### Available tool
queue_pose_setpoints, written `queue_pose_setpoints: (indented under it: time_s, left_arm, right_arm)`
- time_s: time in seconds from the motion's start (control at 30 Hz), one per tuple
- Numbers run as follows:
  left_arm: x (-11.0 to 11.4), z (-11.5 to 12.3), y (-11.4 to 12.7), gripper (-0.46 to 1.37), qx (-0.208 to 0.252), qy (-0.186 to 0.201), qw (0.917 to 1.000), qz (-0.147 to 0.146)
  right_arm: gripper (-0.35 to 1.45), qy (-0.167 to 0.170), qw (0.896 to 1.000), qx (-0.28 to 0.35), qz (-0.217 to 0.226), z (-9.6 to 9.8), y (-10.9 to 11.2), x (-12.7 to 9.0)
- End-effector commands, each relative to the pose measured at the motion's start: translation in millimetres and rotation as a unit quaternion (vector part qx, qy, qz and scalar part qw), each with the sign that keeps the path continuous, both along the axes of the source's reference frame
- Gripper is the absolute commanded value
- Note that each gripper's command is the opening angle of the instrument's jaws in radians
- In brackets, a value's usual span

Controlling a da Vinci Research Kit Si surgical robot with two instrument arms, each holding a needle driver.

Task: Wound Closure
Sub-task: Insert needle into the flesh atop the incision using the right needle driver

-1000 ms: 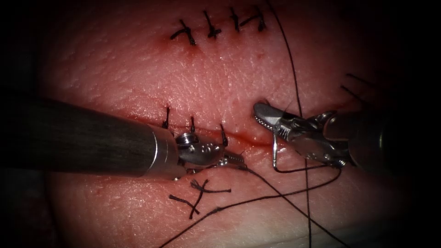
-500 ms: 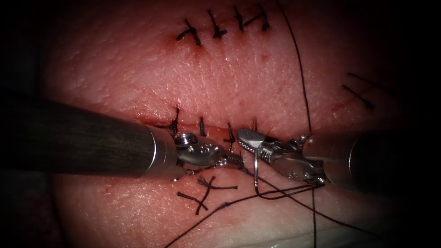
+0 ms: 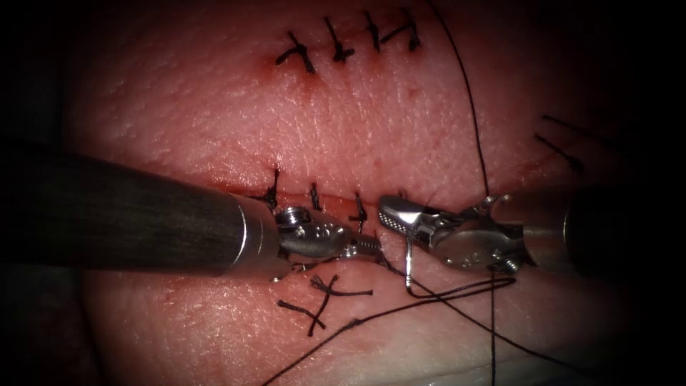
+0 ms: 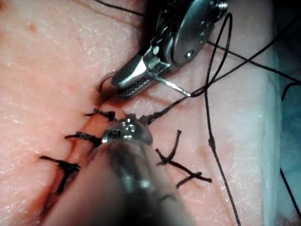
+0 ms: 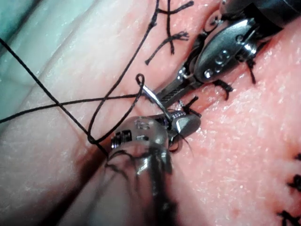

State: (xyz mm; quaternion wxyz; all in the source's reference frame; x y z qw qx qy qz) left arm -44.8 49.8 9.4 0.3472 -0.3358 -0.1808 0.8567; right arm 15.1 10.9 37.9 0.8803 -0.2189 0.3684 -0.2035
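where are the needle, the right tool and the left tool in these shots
needle (image 3: 408,266): endoscope view, on the bare curve below the right tool's jaws.
right tool (image 3: 395,214): endoscope view, at its jaw tips, shut on the needle.
left tool (image 3: 366,246): endoscope view, at its jaw tips, beside the cut.

The endoscope looks down from above-front; both wrist views sit close, sharing the stitched cut (image 3: 336,204).
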Motion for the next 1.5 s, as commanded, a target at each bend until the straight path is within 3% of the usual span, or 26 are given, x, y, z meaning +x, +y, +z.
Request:
queue_pose_setpoints:
  time_s: [0.03,0.33,0.6,0.9,1.17,1.4,1.5]
  left_arm:
    - [0.0,-0.2,0.2,0.02,-0.011,0.000,0.9999,-0.007]
    - [-0.4,-0.6,1.7,-0.01,-0.038,0.001,0.9989,-0.027]
    - [-1.0,0.5,1.6,-0.30,-0.041,0.003,0.9987,-0.029]
    - [-1.6,3.0,-1.4,-0.35,-0.026,0.004,0.9997,-0.004]
    - [-1.0,4.6,-3.2,-0.31,-0.008,0.006,0.9999,-0.004]
    - [-0.6,4.5,-2.9,-0.22,-0.003,0.002,1.0000,-0.003]
    - [-0.6,4.4,-2.9,-0.19,-0.002,0.002,1.0000,-0.003]
  right_arm:
    - [-0.35,0.001,1.000,0.004,-0.001,-0.5,0.4,0.0]
    - [-0.35,0.014,1.000,-0.004,0.006,-4.2,3.1,0.2]
    - [-0.35,0.026,1.000,0.000,0.016,-6.1,5.1,0.2]
    - [-0.35,0.034,0.999,0.016,0.023,-7.9,8.1,0.4]
    - [-0.35,0.041,0.998,0.042,0.036,-8.9,10.6,0.5]
    - [-0.35,0.053,0.986,0.137,0.082,-8.9,11.8,0.9]
    - [-0.35,0.062,0.972,0.194,0.116,-8.6,12.5,0.9]
